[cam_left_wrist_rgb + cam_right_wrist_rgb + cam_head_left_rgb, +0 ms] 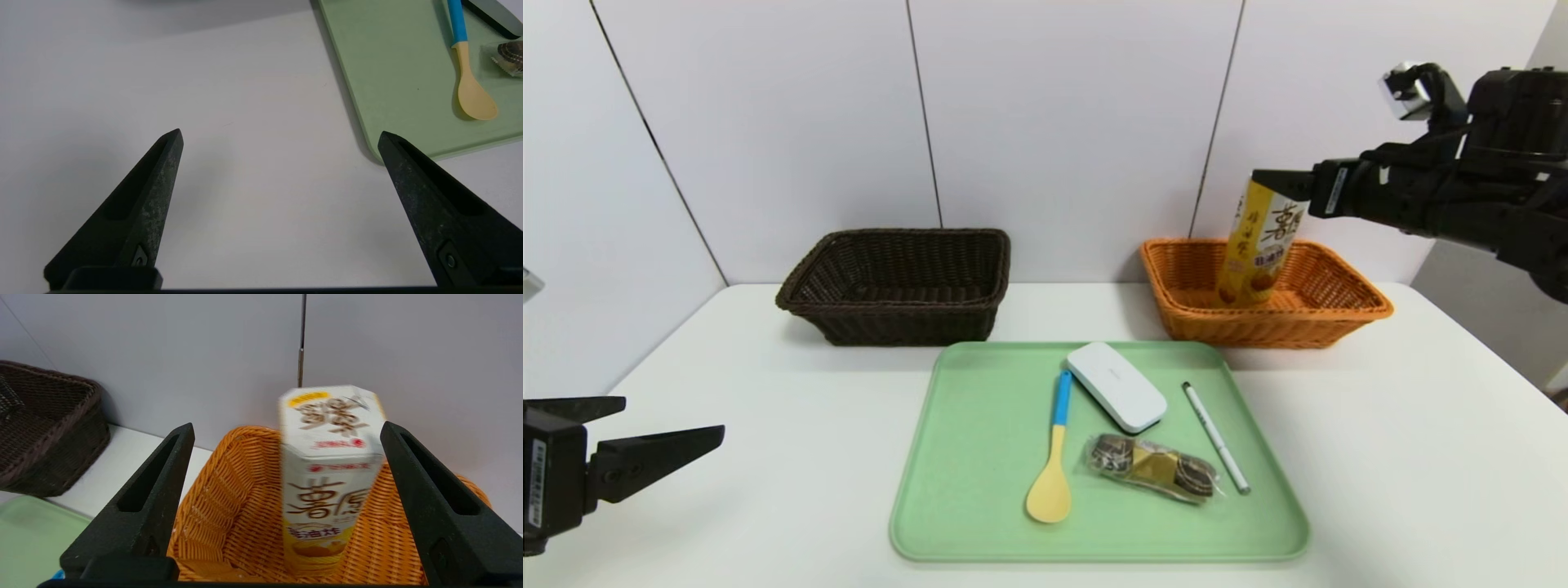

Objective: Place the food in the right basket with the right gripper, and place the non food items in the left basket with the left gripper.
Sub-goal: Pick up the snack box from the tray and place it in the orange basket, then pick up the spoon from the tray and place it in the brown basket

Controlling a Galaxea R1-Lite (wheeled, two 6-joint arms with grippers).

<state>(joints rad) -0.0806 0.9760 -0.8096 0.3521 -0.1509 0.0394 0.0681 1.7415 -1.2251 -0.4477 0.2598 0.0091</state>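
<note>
With the right gripper (286,428) jaws wide and empty, the snack box (1258,245) between them stands in the orange basket (1339,314); snack packet (1152,467) and non-food remain beyond the left gripper (280,136) jaws, open, empty.

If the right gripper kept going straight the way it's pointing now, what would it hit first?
Most likely the snack box standing in the orange basket: it sits between the right gripper's open jaws, nearer one jaw. Behind it is the wall; depth is unclear.

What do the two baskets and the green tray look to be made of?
Orange basket and dark brown basket: woven wicker or plastic rattan, shown by ribbed strands; which one is unclear. Green tray: probably moulded plastic, matte, with a smooth rounded rim.
</note>
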